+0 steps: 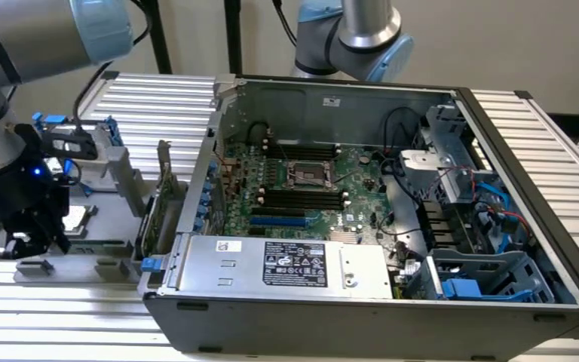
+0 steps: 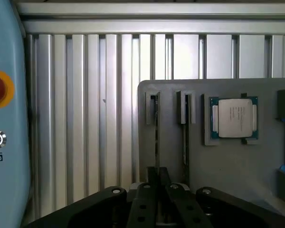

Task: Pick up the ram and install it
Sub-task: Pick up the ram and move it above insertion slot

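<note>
The open computer case (image 1: 370, 324) takes the centre and right of the exterior view, on the ribbed counter (image 1: 169, 98). A grey tray (image 1: 103, 253) lies at the exterior view's lower left, just beside the case. The ram (image 2: 155, 128) stands on edge in a tray slot, with a second stick (image 2: 185, 128) slotted beside it. It shows as a long dark sliver seen edge-on, its faces hidden. The gripper (image 2: 157, 176) sits low over the tray, fingers close together, seemingly pinching the ram's top edge. The ram is likely light, stiff and fragile, and best held by its long edges at mid-length, clear of chips and contacts.
</note>
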